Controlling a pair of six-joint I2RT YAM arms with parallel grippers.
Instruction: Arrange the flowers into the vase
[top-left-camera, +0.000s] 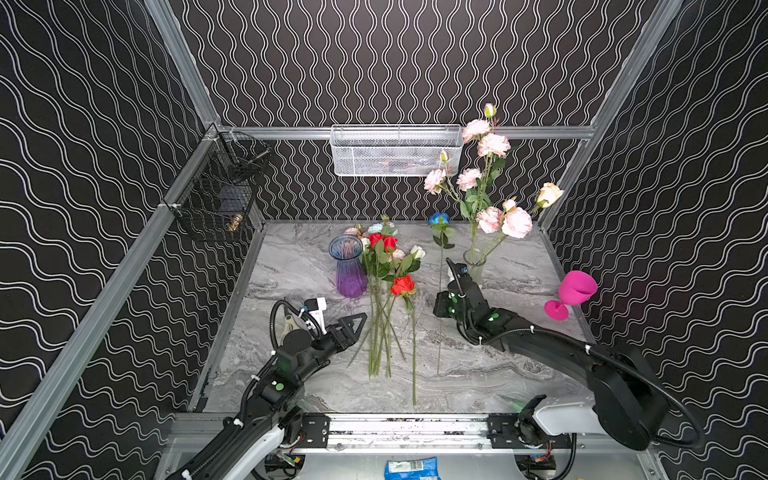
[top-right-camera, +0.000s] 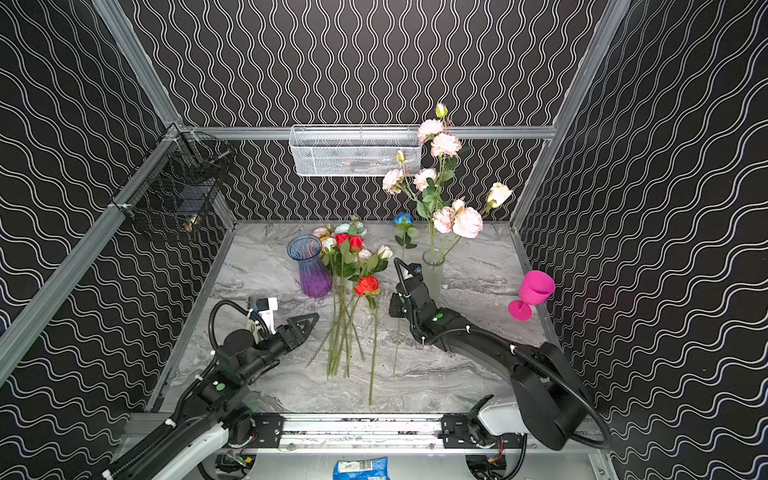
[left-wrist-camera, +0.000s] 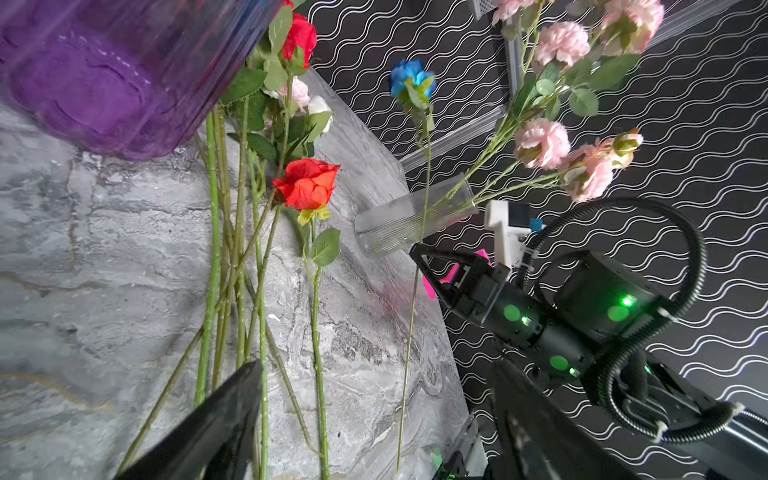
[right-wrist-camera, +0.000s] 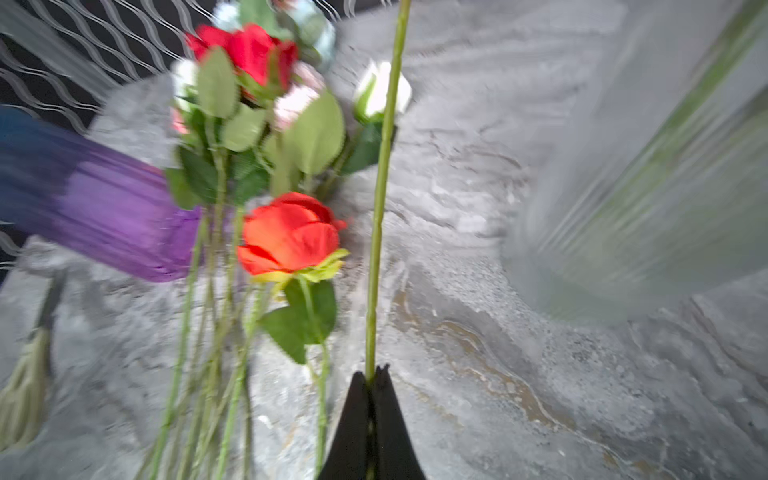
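My right gripper is shut on the thin green stem of the blue flower, which slants far over toward the back wall with its stem end low over the marble. It is just left of the clear ribbed glass vase, which holds several pink sprays and a cream bud. Left of that, the other flowers lie in a bunch on the table: red, white and pale blooms, and an orange-red rose. An empty purple vase stands by their heads. My left gripper is open and empty, beside the stem ends.
A pink goblet stands at the right table edge. A white mesh basket hangs on the back wall. On the left wall hangs a black wire basket. A blue packet lies below the front rail.
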